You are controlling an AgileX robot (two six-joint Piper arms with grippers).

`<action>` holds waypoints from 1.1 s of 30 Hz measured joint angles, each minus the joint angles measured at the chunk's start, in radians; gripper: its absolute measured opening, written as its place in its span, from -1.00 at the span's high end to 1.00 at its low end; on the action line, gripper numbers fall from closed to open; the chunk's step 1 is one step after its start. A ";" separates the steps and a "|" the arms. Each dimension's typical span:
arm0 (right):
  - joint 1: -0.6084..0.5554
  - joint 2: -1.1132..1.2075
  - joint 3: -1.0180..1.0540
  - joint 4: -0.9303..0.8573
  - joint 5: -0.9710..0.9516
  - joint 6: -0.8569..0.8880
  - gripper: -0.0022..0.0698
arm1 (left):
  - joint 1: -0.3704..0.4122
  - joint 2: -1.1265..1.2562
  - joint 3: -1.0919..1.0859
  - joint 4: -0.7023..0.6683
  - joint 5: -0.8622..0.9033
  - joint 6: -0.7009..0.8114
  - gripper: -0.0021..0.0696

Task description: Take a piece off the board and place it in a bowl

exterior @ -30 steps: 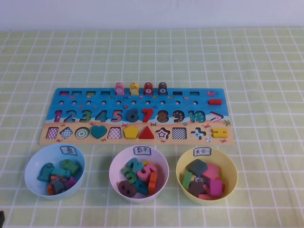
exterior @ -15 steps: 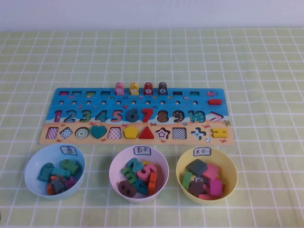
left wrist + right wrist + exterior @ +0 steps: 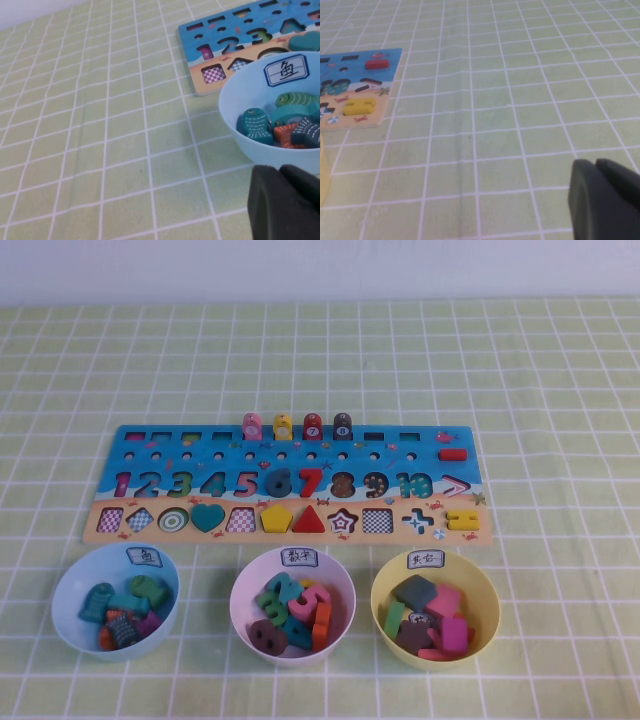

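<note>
The board (image 3: pixel 108 446) lies across the middle of the table. The pink piece (image 3: pixel 252 425) stands upright in its back row, left of a yellow peg (image 3: pixel 283 426), a red one and a dark one. The light blue bowl (image 3: pixel 70 583) sits in front of the board's left end and holds several fish pieces. Neither gripper shows in the high view. In the left wrist view my left gripper (image 3: pixel 281 171) is shut and empty, low beside the blue bowl (image 3: pixel 240 107), with the board's corner (image 3: pixel 200 37) beyond. In the right wrist view my right gripper (image 3: pixel 595 163) is shut and empty over bare cloth.
A pale pink bowl (image 3: pixel 245 585) of number pieces and a yellow bowl (image 3: pixel 385 590) of shape pieces sit in front of the board. The board's right end (image 3: pixel 390 60) shows in the right wrist view. A green checked cloth covers the table.
A dark bit of my left arm at the bottom left corner of the high view has slid out of sight. Board, pieces and bowls have not moved.
</note>
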 joint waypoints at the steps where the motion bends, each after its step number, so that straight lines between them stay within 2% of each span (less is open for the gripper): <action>1: 0.000 0.000 0.000 0.000 0.000 0.000 0.99 | 0.000 0.000 0.000 0.004 0.000 0.000 0.96; 3: 0.000 0.000 0.000 0.000 0.000 0.000 0.99 | 0.000 0.000 0.000 0.016 -0.014 -0.002 0.96; 5: 0.000 0.000 0.000 0.000 0.000 0.000 0.99 | 0.000 0.000 0.001 -0.032 -0.085 -0.056 0.96; 10: 0.000 0.000 0.000 0.000 0.000 0.000 0.99 | 0.000 0.000 0.001 -0.454 -0.308 -0.448 0.96; 14: 0.000 0.000 0.000 0.000 0.000 0.000 0.99 | 0.000 0.000 0.001 -0.588 -0.383 -0.564 0.96; 20: 0.000 0.000 0.000 0.000 0.000 0.000 0.99 | 0.000 0.000 0.001 -0.613 -0.469 -0.587 0.96; 28: 0.000 0.000 0.000 0.000 0.000 0.000 0.99 | 0.000 0.000 0.001 -0.614 -0.489 -0.595 0.96; 30: 0.000 0.000 0.000 0.000 0.000 0.000 0.99 | 0.000 0.000 -0.020 -0.606 -0.425 -0.591 0.96; 33: 0.000 0.000 0.000 0.000 0.000 0.000 0.99 | 0.000 0.041 -0.147 -0.509 -0.194 -0.516 0.96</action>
